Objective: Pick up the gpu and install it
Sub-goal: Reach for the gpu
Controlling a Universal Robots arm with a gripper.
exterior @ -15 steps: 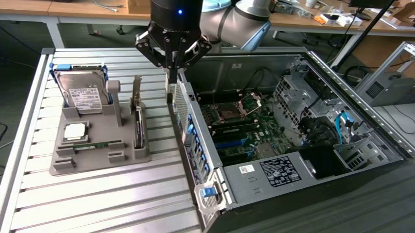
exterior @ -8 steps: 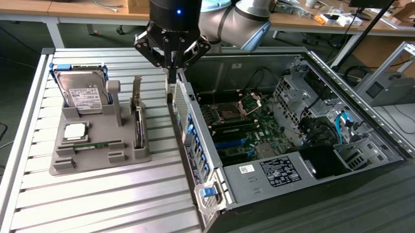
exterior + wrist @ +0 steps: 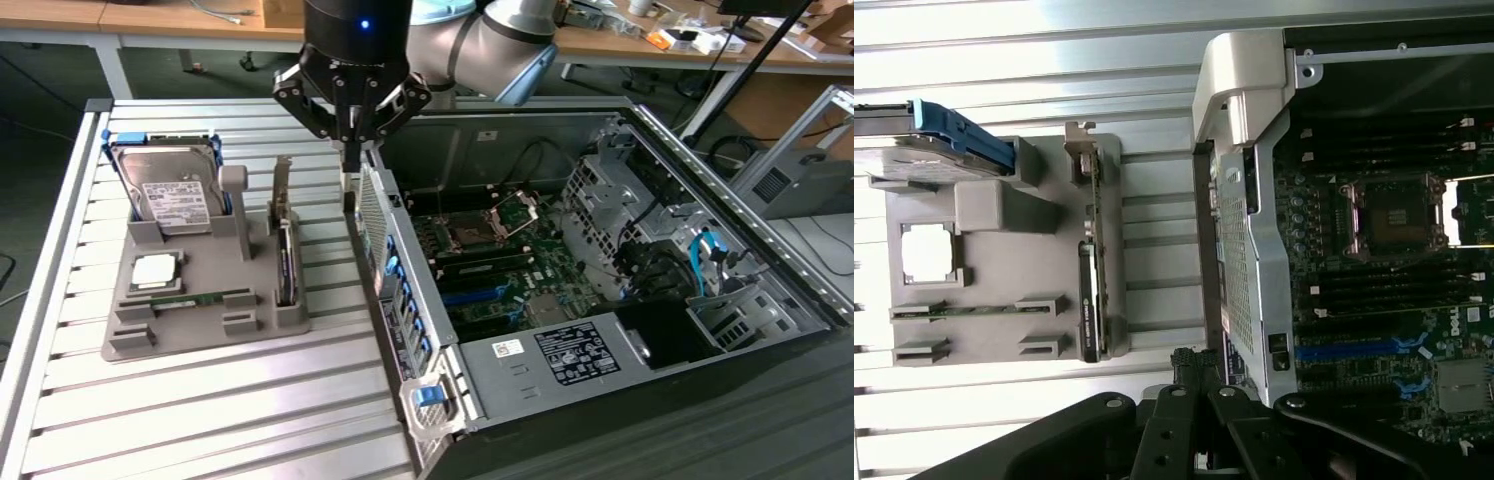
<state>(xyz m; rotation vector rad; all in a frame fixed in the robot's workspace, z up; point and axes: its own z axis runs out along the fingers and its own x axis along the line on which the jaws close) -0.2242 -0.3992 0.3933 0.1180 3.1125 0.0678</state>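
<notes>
The gpu [image 3: 283, 245] is standing on edge in the slot of the grey holder [image 3: 200, 335] nearest the open computer case [image 3: 400, 290], with its silver bracket rising at the far end. Its board is showing almost edge-on, so its face is hard to make out, and its lower edge is sinking out of sight in the slot. Nothing is touching it.

The gripper [image 3: 351, 165] is hanging over the rear wall of the case, just beside the holder and apart from the gpu. Its fingers are pressing together with nothing showing between them. Whether the tips are touching the case wall cannot be told. The arm above it is running off the top of the exterior view.

A hard drive [image 3: 167, 190] is standing at the holder's far end, its lower part hiding behind the holder's grey posts. A narrow RAM stick [image 3: 187, 298] is lying in a groove nearer the front. Inside the case the motherboard [image 3: 494, 270] is lying exposed, and the case's near corner is being cut off by the picture's edge
</notes>
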